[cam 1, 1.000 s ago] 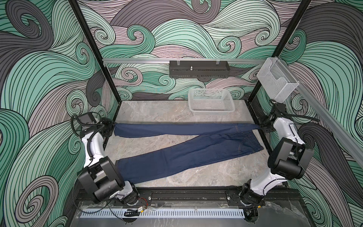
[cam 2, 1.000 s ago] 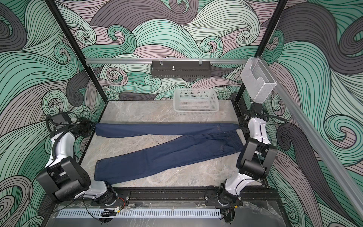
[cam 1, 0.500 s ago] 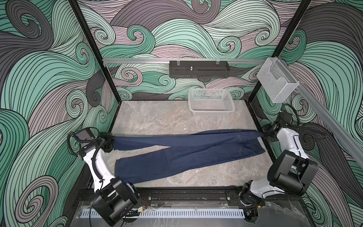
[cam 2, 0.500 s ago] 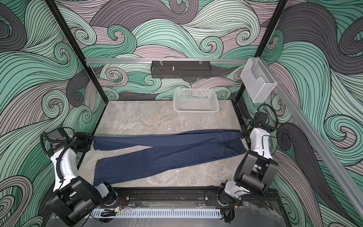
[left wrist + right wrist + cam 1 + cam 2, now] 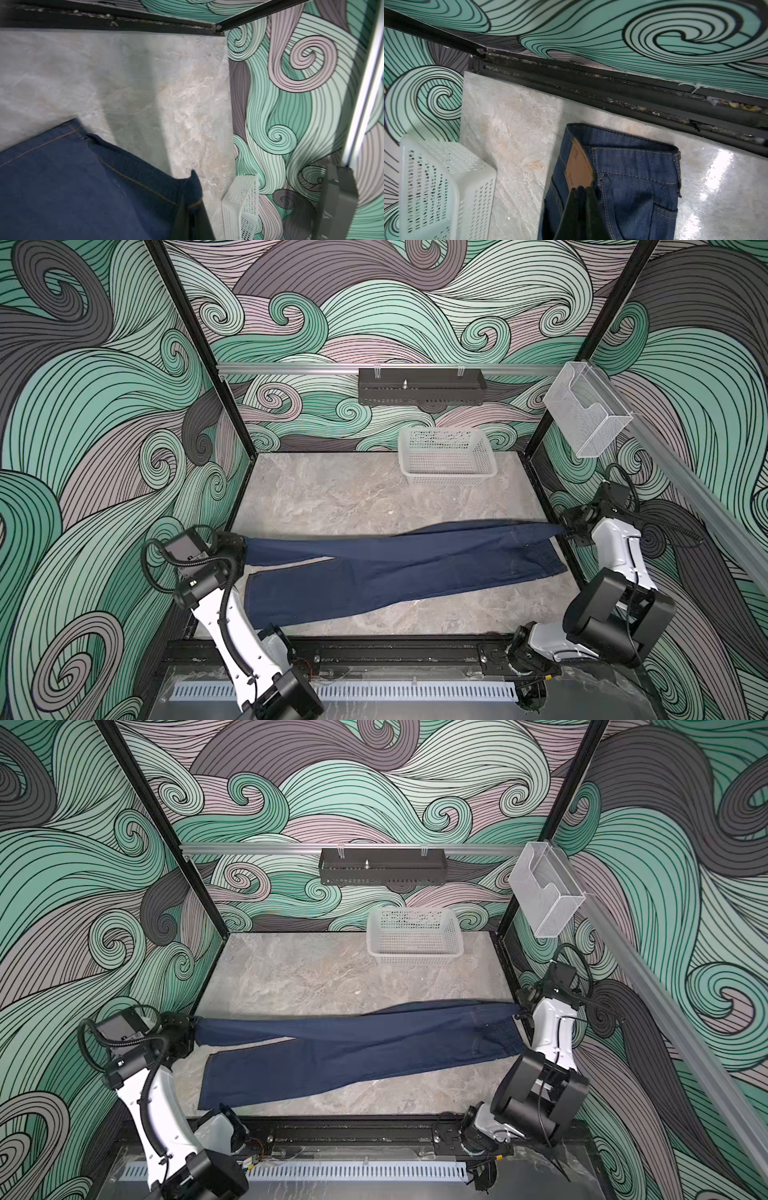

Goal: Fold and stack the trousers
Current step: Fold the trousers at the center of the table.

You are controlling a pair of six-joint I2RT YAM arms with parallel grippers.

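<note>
The trousers, dark navy jeans, stretch across the marble table from left to right. One leg lies flat near the front. The other leg is held taut just above it, crossing over it. At the table's left edge, my left gripper is shut on that leg's hem. My right gripper is at the right edge, shut on the waistband beside the brown patch. A back pocket shows near it.
A white perforated basket stands at the back of the table, right of centre. A black tray hangs on the rear rail. A clear box hangs at the right post. Black frame rails border the table.
Both grippers have moved toward the front of the table with the denim still held. The raised leg has swung closer to the flat leg and now overlaps it.
</note>
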